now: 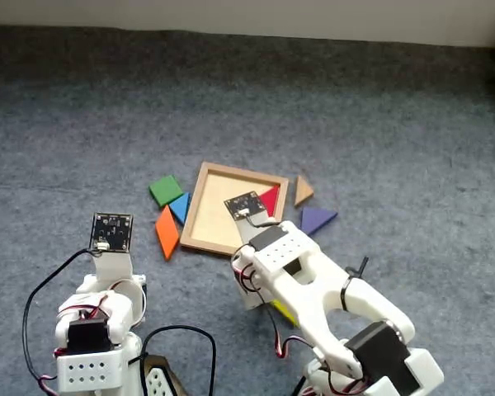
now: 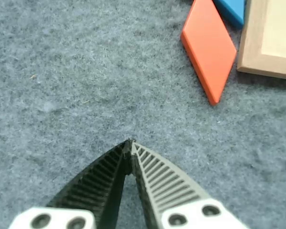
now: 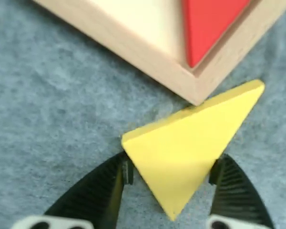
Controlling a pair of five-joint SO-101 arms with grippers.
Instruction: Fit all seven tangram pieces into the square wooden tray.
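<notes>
The square wooden tray (image 1: pixel 208 216) lies mid-table with a red triangle (image 1: pixel 270 199) in its right corner. My right arm (image 1: pixel 290 257) hangs over the tray's near right corner. In the right wrist view my right gripper (image 3: pixel 171 169) is closing on a yellow triangle (image 3: pixel 186 148), one finger (image 3: pixel 124 174) on each side, just outside the tray corner (image 3: pixel 195 88) and beside the red triangle (image 3: pixel 209 24). My left gripper (image 2: pixel 130 145) is shut on nothing, low over the carpet short of the orange parallelogram (image 2: pixel 209 47).
Left of the tray lie a green square (image 1: pixel 165 190), a blue triangle (image 1: pixel 180 207) and the orange parallelogram (image 1: pixel 167 232). To its right are a tan triangle (image 1: pixel 302 190) and a purple triangle (image 1: pixel 317 219). Grey carpet stretches beyond.
</notes>
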